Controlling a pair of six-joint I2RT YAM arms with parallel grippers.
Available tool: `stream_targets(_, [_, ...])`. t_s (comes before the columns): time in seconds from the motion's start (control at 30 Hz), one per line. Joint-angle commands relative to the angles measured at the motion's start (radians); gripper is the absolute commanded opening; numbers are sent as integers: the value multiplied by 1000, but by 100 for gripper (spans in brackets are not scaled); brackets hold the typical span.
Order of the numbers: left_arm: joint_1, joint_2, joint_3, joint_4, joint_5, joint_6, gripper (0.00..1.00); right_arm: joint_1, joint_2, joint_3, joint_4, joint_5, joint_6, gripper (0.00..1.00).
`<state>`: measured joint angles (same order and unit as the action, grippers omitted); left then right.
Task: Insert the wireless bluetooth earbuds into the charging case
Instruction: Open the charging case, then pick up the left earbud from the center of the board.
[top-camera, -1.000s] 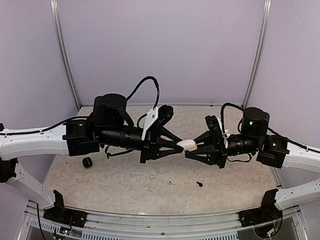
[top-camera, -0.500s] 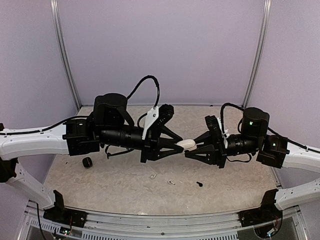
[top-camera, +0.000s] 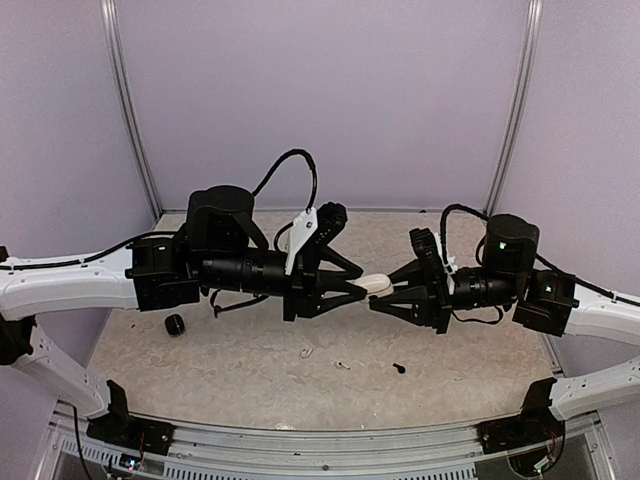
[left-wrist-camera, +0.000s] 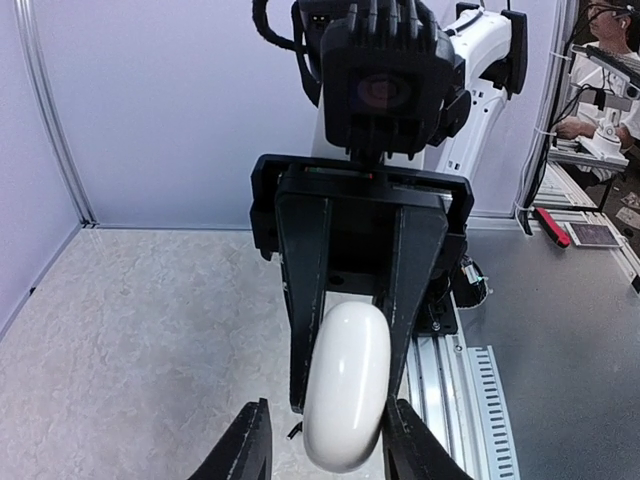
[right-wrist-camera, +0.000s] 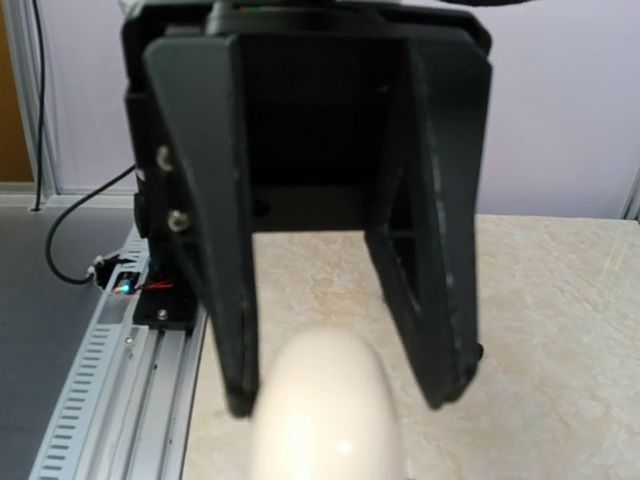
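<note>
Marbled beige tabletop (top-camera: 480, 340) under both arms. White pebble-shaped plastic charging case (top-camera: 377, 286) mid-air, pinched by right gripper (top-camera: 380, 298); left gripper (left-wrist-camera: 322, 450) spread, flanking it. Tiny white earbud (top-camera: 306, 352), second white earbud (top-camera: 343, 364), black earbud (top-camera: 399, 368) lie on tabletop below. Risk: smooth case slips from single pinch, drops.

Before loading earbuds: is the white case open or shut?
Shut: the white case is one smooth closed pebble with no lid raised, pinched in mid-air by the right gripper.

left fingers (left-wrist-camera: 250, 450) parted | right fingers (left-wrist-camera: 305, 290) clamped — arms level, tips meeting
</note>
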<state>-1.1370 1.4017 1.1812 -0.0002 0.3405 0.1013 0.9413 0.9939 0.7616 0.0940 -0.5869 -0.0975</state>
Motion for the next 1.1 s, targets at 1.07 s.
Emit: stream_targets(1.07, [189, -133, -222, 57, -115, -267, 50, -107, -160, -210, 171, 38, 134, 0])
